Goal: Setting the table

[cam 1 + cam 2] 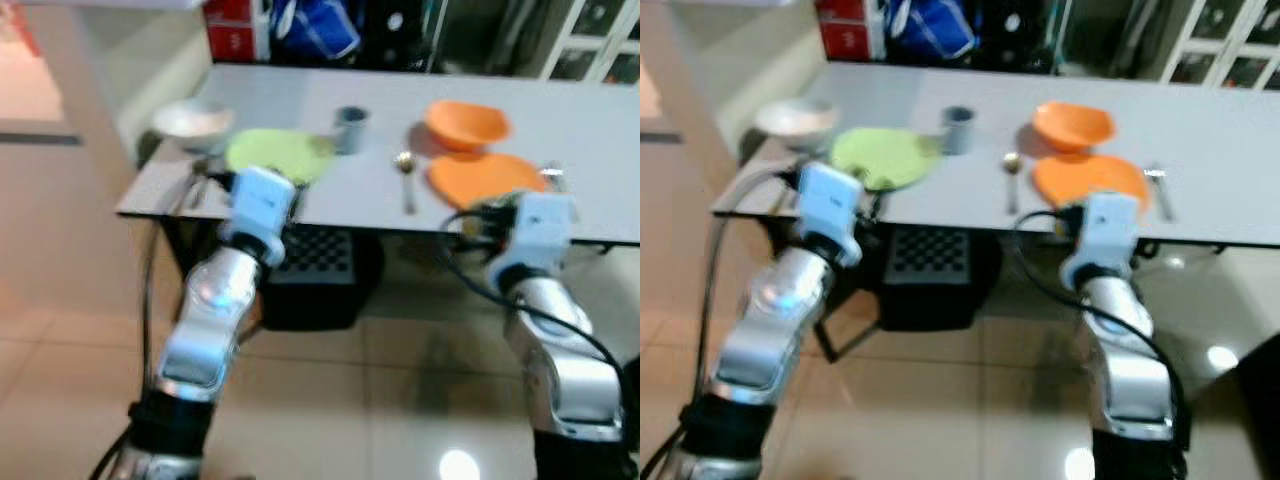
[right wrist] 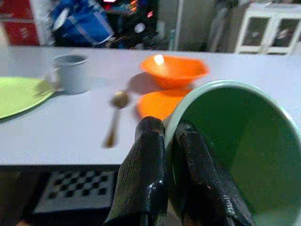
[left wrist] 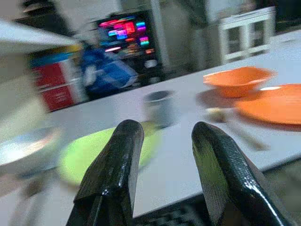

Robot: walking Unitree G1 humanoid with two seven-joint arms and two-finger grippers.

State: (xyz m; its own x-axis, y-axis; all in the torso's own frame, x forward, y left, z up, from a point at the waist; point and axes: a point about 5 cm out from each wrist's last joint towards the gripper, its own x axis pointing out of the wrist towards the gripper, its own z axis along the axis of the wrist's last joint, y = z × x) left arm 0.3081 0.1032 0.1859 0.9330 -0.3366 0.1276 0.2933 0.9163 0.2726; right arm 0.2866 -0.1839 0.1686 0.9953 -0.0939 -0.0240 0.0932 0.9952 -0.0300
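No legible text or labels.

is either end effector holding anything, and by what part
The right end effector pinches a green cup by its rim, one finger inside and one outside. The left end effector is open and holds nothing.

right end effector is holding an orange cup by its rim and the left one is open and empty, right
Not quite: the cup clamped by its rim in the right end effector is green, not orange, as the right wrist view shows. The orange things are the bowl and plate on the table. The left end effector is indeed open and empty.
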